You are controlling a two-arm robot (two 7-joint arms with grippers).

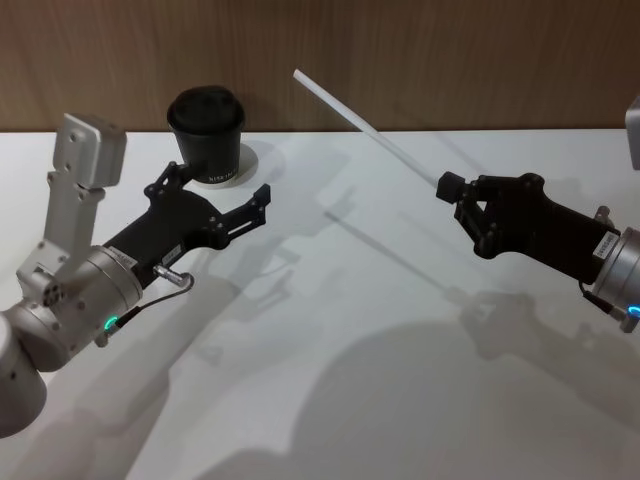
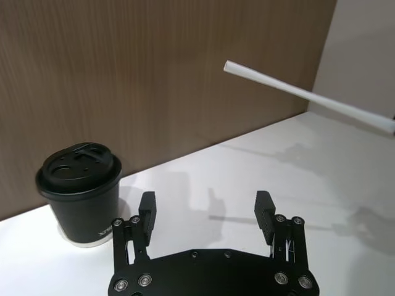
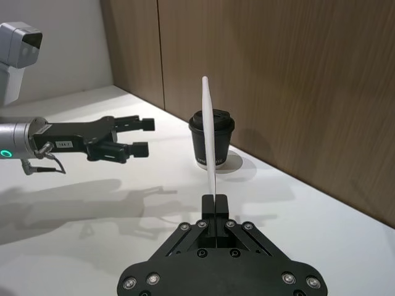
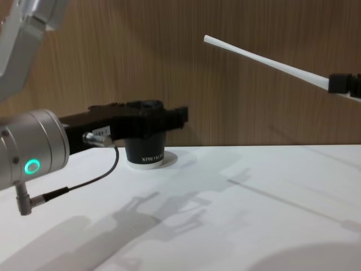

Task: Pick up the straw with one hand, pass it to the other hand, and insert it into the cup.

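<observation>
Above the table's (image 1: 350, 330) right side, the right gripper (image 1: 450, 187) is clamped on the lower end of the straw (image 1: 365, 125). The straw slants up and leftward through the air. At the left, the left gripper (image 1: 218, 190) hovers near the cup (image 1: 207, 125), fingers apart. The cup stands upright and lidded by the wooden wall (image 1: 450, 50).

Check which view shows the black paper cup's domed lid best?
Left wrist view: the black domed lid is unblocked, top recesses visible. Head view shows it farther; in right wrist the thin white straw crosses it; in chest the left hand mostly hides it.
</observation>
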